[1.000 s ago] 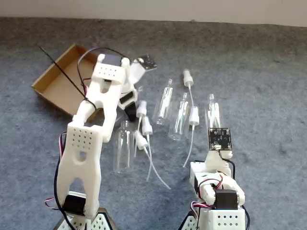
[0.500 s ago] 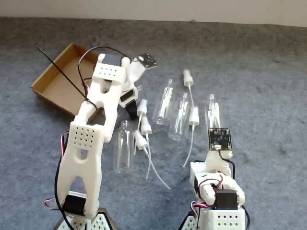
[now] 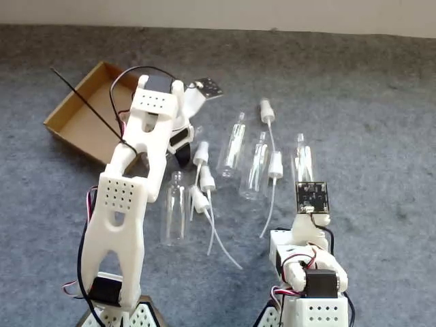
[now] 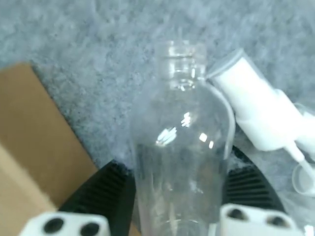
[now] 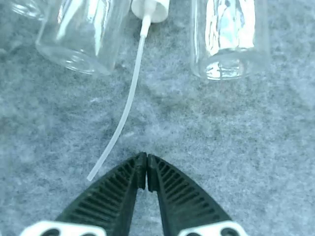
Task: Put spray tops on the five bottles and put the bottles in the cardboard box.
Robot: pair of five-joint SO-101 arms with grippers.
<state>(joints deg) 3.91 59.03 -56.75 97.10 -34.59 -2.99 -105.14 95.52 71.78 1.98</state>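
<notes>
While left hand (image 4: 181, 173) grips clear plastic bottle (image 4: 182, 123) mid-body, judged light, slick, crushable; right hand (image 5: 146, 172) closed, empty.

Spray tops (image 3: 208, 181) and bottles (image 3: 256, 167) clutter the middle; rightward carpet (image 3: 388, 129) lies bare.

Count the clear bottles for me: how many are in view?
5. One bottle is in the left gripper by the cardboard box, one lies beside the left arm, three lie side by side beyond the right gripper.
</notes>
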